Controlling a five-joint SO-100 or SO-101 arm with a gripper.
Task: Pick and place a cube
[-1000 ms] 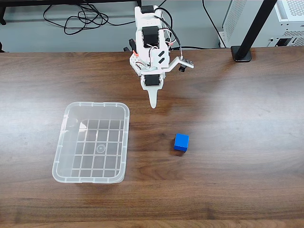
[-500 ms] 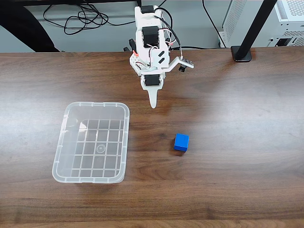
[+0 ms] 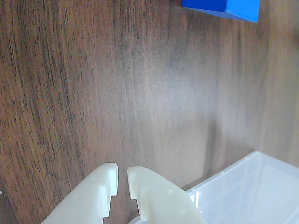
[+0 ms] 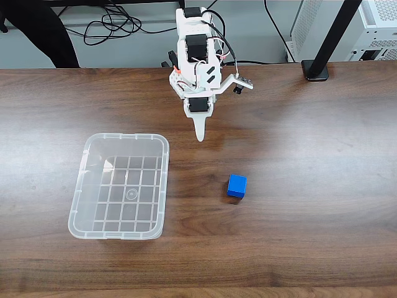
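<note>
The small bright-blue cube [image 4: 237, 185] rests on the wooden table, right of the clear plastic bin [image 4: 81, 188]. In the wrist view the cube [image 3: 224, 8] shows as a blue edge at the top right. My white gripper [image 4: 200, 137] hangs over the table above and to the left of the cube, well apart from it. Seen from the wrist, the gripper [image 3: 122, 179] is shut, its fingers nearly touching with nothing between them. A corner of the bin [image 3: 247, 191] lies at the bottom right of that view.
The bin is empty. Beyond the table's far edge lie black cables [image 4: 111, 26], a black stand base [image 4: 315, 69] and a white perforated case [image 4: 379, 25]. A dark shape [image 4: 43, 34] shows at the top left. Bare wood surrounds the cube.
The arm, cube and bin have not moved. A dark shape has come into view behind the table at the top left.
</note>
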